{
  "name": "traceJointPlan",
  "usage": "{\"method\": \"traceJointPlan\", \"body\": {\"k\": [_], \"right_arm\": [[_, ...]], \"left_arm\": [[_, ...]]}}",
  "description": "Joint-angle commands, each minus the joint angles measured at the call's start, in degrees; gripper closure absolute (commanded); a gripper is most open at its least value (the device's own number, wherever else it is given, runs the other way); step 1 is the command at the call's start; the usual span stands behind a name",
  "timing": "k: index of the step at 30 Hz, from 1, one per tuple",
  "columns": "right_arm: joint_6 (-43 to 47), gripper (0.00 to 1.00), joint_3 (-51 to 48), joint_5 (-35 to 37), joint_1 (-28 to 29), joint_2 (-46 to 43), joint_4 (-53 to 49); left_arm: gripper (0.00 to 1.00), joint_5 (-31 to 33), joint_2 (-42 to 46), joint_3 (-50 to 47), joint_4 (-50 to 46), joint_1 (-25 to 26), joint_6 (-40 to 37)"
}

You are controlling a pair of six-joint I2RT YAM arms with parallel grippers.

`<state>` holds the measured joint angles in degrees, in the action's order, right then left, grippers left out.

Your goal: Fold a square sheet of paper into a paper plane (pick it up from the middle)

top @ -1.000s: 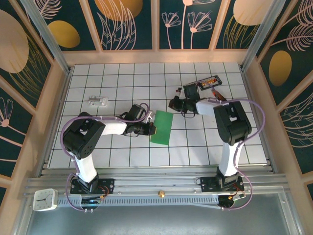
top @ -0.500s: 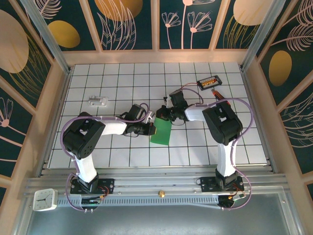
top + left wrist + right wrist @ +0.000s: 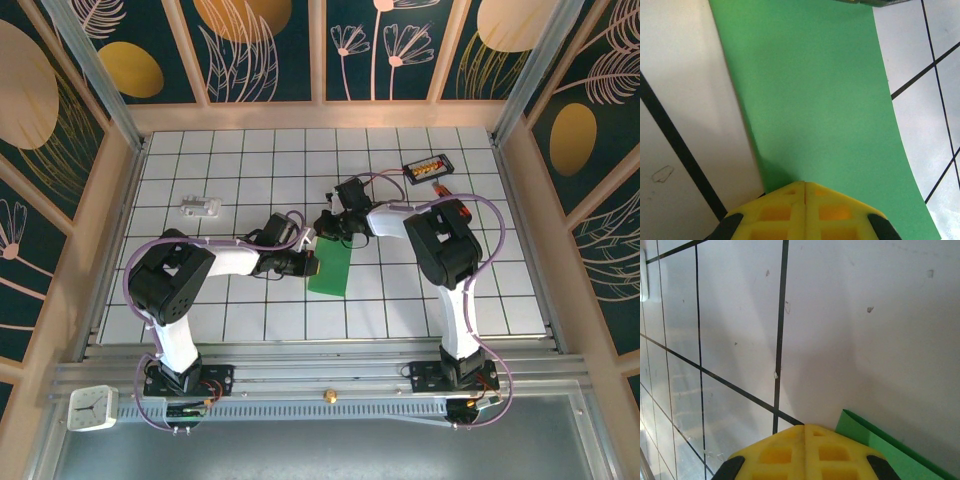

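Both jaws closed at green paper point(image 3: 330, 268), a narrow folded rectangle.

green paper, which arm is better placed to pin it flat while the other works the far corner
Left, probably. The left gripper, shut, is over the green paper midway along the long edge on its own side, good for holding it down. The right gripper, also shut, is at the far corner.

Left gripper point(image 3: 312, 265) crowds the green paper point(image 3: 332, 270) at nine o'clock, right gripper point(image 3: 322, 228) at twelve. Bare table tiles point(image 3: 395, 300) lie open at three and six. A black box point(image 3: 427, 166) sits well clear toward one o'clock.
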<state>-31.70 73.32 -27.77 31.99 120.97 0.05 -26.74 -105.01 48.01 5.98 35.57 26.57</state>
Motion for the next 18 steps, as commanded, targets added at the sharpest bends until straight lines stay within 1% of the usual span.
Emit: {"method": "traceJointPlan", "body": {"k": [1,18], "right_arm": [[2.2,1.00,1.9,6.4,-2.1,4.0,-1.1],[3.3,1.00,8.8,8.3,-7.7,7.0,-2.7]], "left_arm": [[1.00,2.7,-4.8,-5.0,-15.6,1.5,-0.9],[1.00,3.1,-4.5,-5.7,-15.2,1.4,-0.5]]}}
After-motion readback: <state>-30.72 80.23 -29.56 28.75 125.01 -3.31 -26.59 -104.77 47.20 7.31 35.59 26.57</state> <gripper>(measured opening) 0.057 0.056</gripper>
